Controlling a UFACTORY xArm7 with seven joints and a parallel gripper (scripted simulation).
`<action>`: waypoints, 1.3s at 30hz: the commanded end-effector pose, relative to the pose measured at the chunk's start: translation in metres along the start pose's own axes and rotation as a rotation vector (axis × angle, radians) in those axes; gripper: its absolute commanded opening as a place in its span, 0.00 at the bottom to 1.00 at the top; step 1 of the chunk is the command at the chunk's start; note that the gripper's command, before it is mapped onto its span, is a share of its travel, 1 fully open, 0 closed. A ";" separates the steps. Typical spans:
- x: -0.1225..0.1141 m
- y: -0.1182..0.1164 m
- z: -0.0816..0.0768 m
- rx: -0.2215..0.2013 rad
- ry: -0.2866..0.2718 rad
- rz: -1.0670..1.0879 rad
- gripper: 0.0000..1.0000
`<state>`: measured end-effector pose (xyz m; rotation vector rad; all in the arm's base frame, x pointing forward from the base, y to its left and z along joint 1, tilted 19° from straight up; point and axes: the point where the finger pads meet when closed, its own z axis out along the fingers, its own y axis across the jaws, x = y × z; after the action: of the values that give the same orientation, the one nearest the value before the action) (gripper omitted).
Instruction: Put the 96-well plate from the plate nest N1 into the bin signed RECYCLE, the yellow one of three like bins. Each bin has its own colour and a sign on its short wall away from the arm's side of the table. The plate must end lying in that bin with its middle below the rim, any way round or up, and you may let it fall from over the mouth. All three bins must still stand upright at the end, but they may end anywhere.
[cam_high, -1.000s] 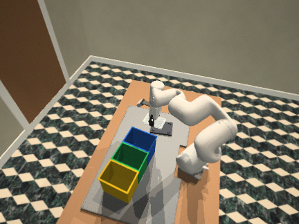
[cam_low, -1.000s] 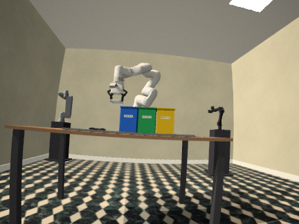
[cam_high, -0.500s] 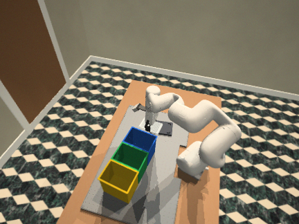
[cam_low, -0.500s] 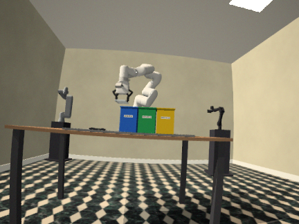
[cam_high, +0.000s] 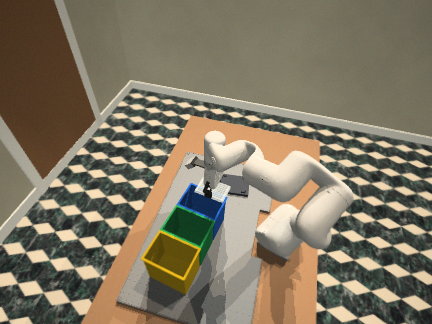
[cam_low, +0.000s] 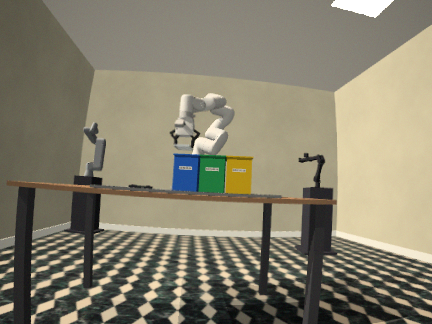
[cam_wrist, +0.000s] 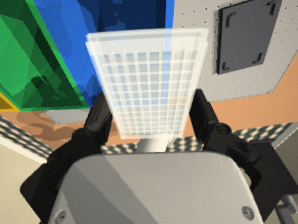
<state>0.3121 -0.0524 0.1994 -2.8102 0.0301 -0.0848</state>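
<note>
My gripper (cam_wrist: 150, 101) is shut on the clear 96-well plate (cam_wrist: 148, 82), holding it by its long sides in the air. In the top view the plate (cam_high: 212, 190) hangs over the far rim of the blue bin (cam_high: 202, 206). From the side the gripper (cam_low: 184, 142) is a little above the blue bin (cam_low: 185, 172). The yellow bin (cam_high: 172, 260) is the nearest of the row, two bins away from the gripper, and shows at the right of the row in the side view (cam_low: 238, 174). The empty dark plate nest (cam_wrist: 246, 35) lies on the grey mat.
The green bin (cam_high: 189, 229) stands between the blue and yellow bins, all three touching in a row on the grey mat (cam_high: 235, 240). The arm's white base (cam_high: 277, 235) stands to the right of the bins. Two other robot arms on dark pedestals stand beyond the table, one to each side.
</note>
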 end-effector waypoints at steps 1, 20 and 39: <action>0.002 -0.013 -0.001 -0.002 0.004 0.001 0.00; 0.008 -0.069 0.000 -0.001 0.004 0.001 0.00; 0.013 -0.126 0.001 -0.001 0.004 0.001 0.00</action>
<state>0.3238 0.0540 0.2346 -2.8102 0.0307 -0.0852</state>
